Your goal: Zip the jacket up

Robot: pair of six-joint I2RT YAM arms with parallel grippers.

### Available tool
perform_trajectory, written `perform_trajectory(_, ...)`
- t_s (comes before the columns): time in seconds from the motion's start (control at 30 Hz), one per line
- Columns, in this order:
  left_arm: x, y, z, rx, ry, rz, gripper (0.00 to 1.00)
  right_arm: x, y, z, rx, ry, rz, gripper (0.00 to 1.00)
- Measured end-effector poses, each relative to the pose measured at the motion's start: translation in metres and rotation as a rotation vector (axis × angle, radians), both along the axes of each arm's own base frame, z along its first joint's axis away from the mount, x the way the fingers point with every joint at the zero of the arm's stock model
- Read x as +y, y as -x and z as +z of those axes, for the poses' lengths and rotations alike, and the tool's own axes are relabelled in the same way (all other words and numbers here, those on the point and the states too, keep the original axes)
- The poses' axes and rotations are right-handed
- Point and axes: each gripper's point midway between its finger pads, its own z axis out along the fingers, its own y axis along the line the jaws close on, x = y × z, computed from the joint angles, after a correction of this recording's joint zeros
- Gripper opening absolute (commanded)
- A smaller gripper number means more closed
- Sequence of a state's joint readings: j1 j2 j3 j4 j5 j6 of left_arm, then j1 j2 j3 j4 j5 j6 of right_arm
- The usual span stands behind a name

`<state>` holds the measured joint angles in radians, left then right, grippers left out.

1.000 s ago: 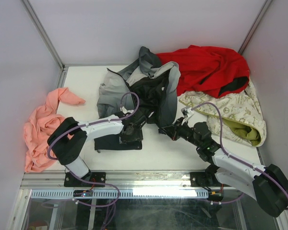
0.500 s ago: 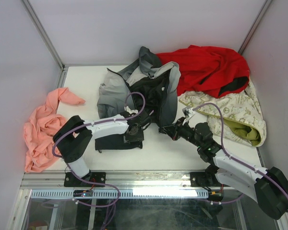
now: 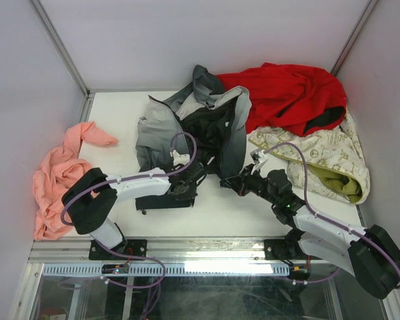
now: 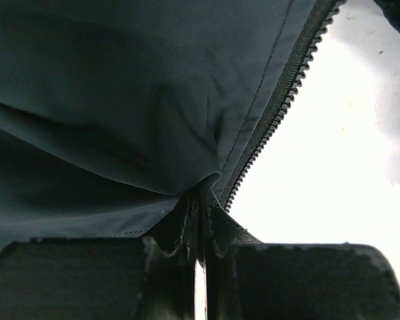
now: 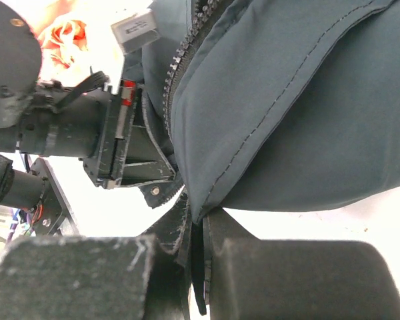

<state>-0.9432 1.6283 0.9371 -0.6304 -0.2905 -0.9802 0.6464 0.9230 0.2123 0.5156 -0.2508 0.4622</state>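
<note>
Left wrist — end effector (image 4: 199,263) pinching jacket (image 4: 120,100)

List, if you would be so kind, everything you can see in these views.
jacket: one, charcoal and light grey with black lining, crumpled across the middle of the table
zipper: one, dark, along the jacket's front edge, teeth unjoined where the left wrist view shows them
red garment: one, red, far right corner
cream patterned cloth: one, cream with olive inside, right side, nearer than the red garment
pink cloth: one, salmon pink, bunched at the left edge
table: one, white
left gripper: one, black, shut on the jacket's edge beside the zipper
right gripper: one, black, shut on the jacket's edge
</note>
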Motion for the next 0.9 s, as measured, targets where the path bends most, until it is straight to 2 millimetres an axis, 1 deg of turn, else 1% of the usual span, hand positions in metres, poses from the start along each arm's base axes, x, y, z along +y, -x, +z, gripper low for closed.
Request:
perform_trajectory(0.07,0.001,0.001,0.002,-0.024,0.033,-0.003,0.0,0.0,0.0,-0.005,0.013,0.01,0.0,0.0)
perform_trajectory(0.17,0.005,0.004,0.009,-0.072,0.092,-0.022,0.0,0.001,-0.001,-0.004,0.014,0.01,0.0,0.0)
perform_trajectory(0.23,0.003,0.003,0.022,-0.122,0.153,-0.032,0.0,0.001,-0.002,-0.001,0.008,0.006,0.0,0.0)
perform_trajectory(0.33,-0.006,-0.005,0.05,-0.237,0.284,-0.055,0.0,0.002,-0.002,0.005,-0.005,-0.004,0.0,0.0)
perform_trajectory(0.47,-0.015,-0.012,0.083,-0.39,0.442,-0.093,0.0,0.002,-0.003,0.013,-0.031,-0.024,-0.001,0.0)
perform_trajectory(0.5,-0.016,-0.013,0.089,-0.421,0.47,-0.101,0.01,0.002,-0.003,0.015,-0.038,-0.029,-0.001,0.0)
perform_trajectory(0.53,-0.017,-0.014,0.094,-0.452,0.496,-0.109,0.06,0.002,-0.003,0.017,-0.045,-0.034,-0.001,0.0)
perform_trajectory(0.57,-0.018,-0.016,0.099,-0.49,0.526,-0.12,0.07,0.002,-0.003,0.02,-0.053,-0.041,-0.001,0.0)
perform_trajectory(0.63,-0.02,-0.018,0.109,-0.553,0.576,-0.138,0.01,0.003,-0.004,0.029,-0.078,-0.059,-0.001,0.0)
perform_trajectory(0.73,-0.024,-0.022,0.125,-0.644,0.655,-0.166,0.02,0.003,-0.004,0.044,-0.124,-0.095,0.003,0.0)
perform_trajectory(0.9,-0.024,-0.03,0.149,-0.781,0.751,-0.207,0.0,0.013,0.008,0.063,-0.106,-0.198,0.071,0.0)
